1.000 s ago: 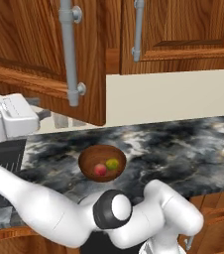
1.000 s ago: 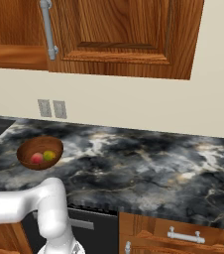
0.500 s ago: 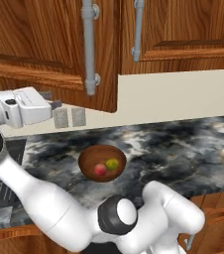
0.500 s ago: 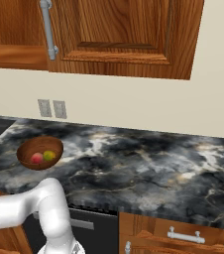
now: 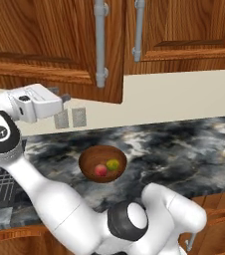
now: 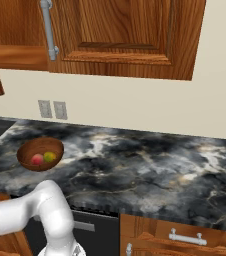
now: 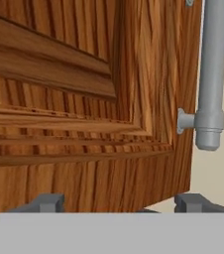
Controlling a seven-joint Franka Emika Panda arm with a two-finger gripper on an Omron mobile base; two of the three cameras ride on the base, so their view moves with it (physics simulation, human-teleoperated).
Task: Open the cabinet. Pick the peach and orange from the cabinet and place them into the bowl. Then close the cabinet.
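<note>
The bowl (image 5: 103, 164) sits on the marble surface (image 5: 184, 149), holding the peach (image 5: 100, 170) and orange (image 5: 113, 164) side by side. Gripper (image 7: 119, 202) jaws apart, empty, facing the cabinet (image 7: 84, 99) door beside its handle (image 7: 210, 74).

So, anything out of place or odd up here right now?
Nothing spilled or damaged. The peach and orange sit in the bowl; the cabinet's left door looks slightly ajar, with the open hand at its face.
</note>
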